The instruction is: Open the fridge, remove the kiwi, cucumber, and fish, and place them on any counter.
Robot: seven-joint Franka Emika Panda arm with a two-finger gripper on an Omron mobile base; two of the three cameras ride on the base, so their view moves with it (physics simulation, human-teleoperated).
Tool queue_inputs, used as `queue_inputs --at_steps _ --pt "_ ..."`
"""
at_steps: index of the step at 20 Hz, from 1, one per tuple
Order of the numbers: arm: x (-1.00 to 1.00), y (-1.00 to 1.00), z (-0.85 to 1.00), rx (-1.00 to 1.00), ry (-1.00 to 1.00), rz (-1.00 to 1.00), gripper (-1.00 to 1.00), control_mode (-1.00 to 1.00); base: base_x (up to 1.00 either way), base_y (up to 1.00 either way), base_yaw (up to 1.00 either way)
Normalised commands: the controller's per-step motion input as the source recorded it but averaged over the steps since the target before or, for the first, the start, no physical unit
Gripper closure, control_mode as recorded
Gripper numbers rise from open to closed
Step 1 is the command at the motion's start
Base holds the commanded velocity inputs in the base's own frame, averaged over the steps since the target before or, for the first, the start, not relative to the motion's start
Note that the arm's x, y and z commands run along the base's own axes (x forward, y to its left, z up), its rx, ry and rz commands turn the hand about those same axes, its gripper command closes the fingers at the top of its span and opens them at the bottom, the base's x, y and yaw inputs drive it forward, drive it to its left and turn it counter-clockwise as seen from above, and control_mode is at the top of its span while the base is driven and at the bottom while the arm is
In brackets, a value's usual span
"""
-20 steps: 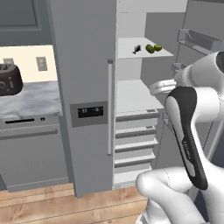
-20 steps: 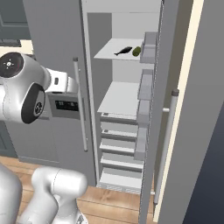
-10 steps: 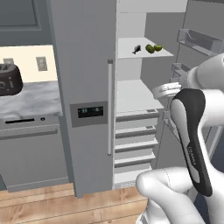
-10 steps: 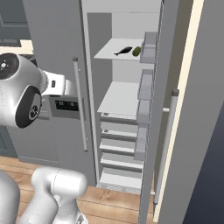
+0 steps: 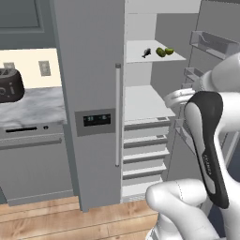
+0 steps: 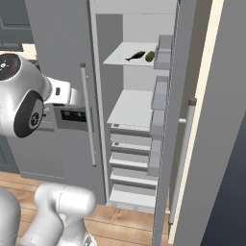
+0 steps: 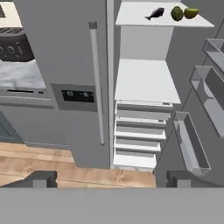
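The fridge [image 5: 89,70] has its left door shut and its right door [image 6: 211,120] swung wide open. On an upper white shelf [image 7: 131,17] lie the dark fish [image 7: 155,13], the round olive kiwi [image 7: 176,13] and the brighter green cucumber [image 7: 191,13], side by side. From the left base they show as the fish [image 5: 146,52], kiwi [image 5: 161,52] and cucumber [image 5: 169,50]. From the right base the fish [image 6: 135,56] and kiwi [image 6: 150,56] show beside the door bins. My gripper [image 7: 113,179] is open and empty, well back from the shelves and lower than that shelf.
A marbled counter [image 5: 33,105] lies left of the fridge with a dark toaster [image 5: 9,84] on it. Clear bins [image 7: 190,140] line the open door's inner side. White shelves and drawers [image 5: 143,150] fill the lower fridge. The floor [image 5: 56,215] is wood.
My arm has swung, its forearm shifting right in the left base view and its elbow left in the right base view. The gripper stays open; the food has not moved.
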Motion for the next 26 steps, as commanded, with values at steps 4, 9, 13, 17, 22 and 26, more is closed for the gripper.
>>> queue_inputs --at_steps 4,9,13,17,22,26 --pt "-0.01 0.00 0.00 0.00 0.08 0.00 -1.00 -1.00 0.00 0.00 0.00" --pt "0.00 -0.08 0.00 0.00 0.09 0.00 -1.00 1.00 0.00 -0.02 0.00" --pt "0.00 0.00 0.00 0.00 0.00 0.00 -1.00 1.00 0.10 -0.09 -0.02" --pt "0.00 0.00 0.00 0.00 0.00 0.00 -1.00 1.00 0.19 -0.11 -0.02" --pt "0.00 0.00 0.00 0.00 0.00 0.00 -1.00 1.00 0.21 -0.03 -0.01" --pt "0.00 0.00 0.00 0.00 0.00 0.00 -1.00 1.00 0.34 -0.01 -0.02"
